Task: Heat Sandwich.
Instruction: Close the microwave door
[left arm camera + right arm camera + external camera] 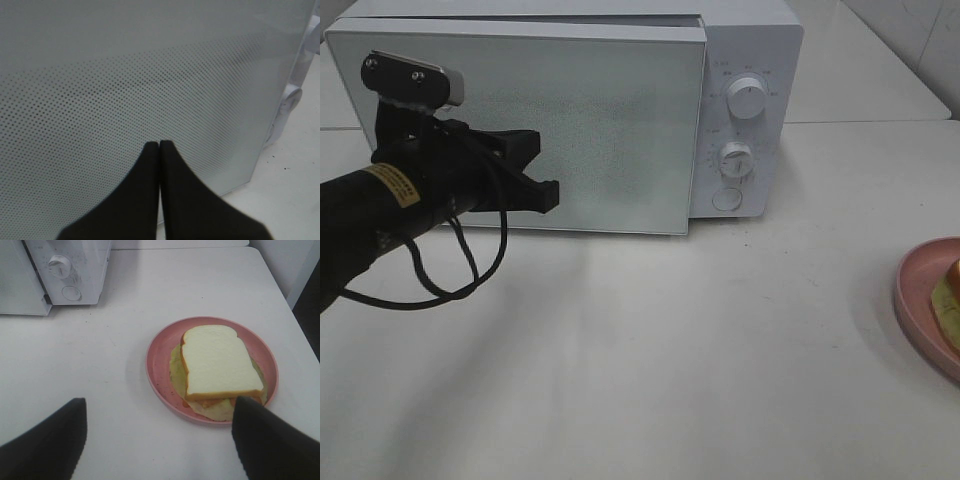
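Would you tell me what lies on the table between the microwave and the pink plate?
Nothing: in the right wrist view, only bare white table separates the microwave from the pink plate.

A: In the high view, the round pink plate is cut off by the right edge, and only a sliver of the tan-and-yellow sandwich is seen. The right arm is not shown there.

B: The small print around the white microwave's round dials cannot be read. In the left wrist view, the perforated grey microwave door is cropped on every side but one.
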Available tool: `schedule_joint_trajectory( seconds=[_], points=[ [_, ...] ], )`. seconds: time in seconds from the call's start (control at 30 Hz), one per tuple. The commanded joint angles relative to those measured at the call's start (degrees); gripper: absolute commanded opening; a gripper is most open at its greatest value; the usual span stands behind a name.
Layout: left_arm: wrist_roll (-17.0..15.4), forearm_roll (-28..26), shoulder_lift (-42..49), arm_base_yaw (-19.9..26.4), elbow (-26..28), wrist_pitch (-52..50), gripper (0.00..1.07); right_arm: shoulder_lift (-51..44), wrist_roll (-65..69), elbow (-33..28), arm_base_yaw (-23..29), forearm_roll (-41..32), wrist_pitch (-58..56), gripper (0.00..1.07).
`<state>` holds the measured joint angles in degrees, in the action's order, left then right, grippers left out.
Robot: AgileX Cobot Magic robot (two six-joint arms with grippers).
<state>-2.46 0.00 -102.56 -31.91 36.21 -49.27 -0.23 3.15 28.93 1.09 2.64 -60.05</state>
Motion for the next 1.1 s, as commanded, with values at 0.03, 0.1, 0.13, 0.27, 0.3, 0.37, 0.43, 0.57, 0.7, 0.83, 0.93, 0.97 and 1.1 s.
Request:
schedule_joint_trajectory(
  seconds=[0.03, 0.1, 0.13, 0.27, 0.3, 0.37, 0.43, 0.57, 0.7, 0.83, 0.93, 0.97, 1.1],
  points=[
    [3.0, -5.2, -1.4, -2.3, 3.0, 1.6, 0.0, -1.5, -0.3, 0.0, -0.5, -0.3, 0.6, 0.76],
    [3.6, -5.2, -2.0, -3.0, 4.3, 2.2, 0.0, -1.5, -0.3, 0.0, -0.5, -0.3, 0.6, 0.76],
    [3.6, -5.2, -2.3, -3.3, 5.0, 2.6, 0.0, -1.5, -0.3, 0.0, -0.5, -0.3, 0.6, 0.76],
    [3.2, -5.5, -4.1, -3.4, 8.0, 2.7, 0.0, -1.5, -0.3, 0.0, -0.5, -0.3, 0.6, 0.76],
    [3.2, -5.5, -4.1, -3.4, 8.0, 2.7, 0.0, -1.5, -0.3, 0.0, -0.5, -0.3, 0.6, 0.76],
    [3.2, -6.0, -5.0, -3.4, 10.3, 4.2, 0.0, -1.5, -0.3, 0.0, -0.5, -0.3, 0.6, 0.76],
    [3.2, -6.0, -5.7, -3.4, 11.7, 5.0, 0.0, -1.5, -0.3, 0.0, -0.5, -0.3, 0.6, 0.76],
    [3.2, -6.1, -7.3, -3.4, 14.9, 6.6, 0.0, -1.5, -0.3, 0.0, -0.5, -0.3, 0.6, 0.76],
    [3.2, -6.1, -9.2, -3.4, 17.4, 6.7, 0.0, -1.5, -0.3, 0.0, -0.5, -0.3, 0.6, 0.76],
    [3.2, -6.1, -10.4, -3.4, 19.5, 7.2, 0.0, -1.5, -0.3, 0.0, -0.5, -0.3, 0.6, 0.76],
    [3.2, -6.2, -11.1, -3.4, 20.5, 7.1, 0.0, -1.5, -0.3, 0.0, -0.5, -0.3, 0.6, 0.76],
    [3.2, -6.5, -11.3, -3.4, 20.9, 7.2, 0.0, -1.5, -0.3, 0.0, -0.5, -0.3, 0.6, 0.76],
    [3.2, -7.3, -12.7, -3.4, 22.9, 7.7, 0.0, -1.5, -0.3, 0.0, -0.5, -0.3, 0.6, 0.76]
  ],
)
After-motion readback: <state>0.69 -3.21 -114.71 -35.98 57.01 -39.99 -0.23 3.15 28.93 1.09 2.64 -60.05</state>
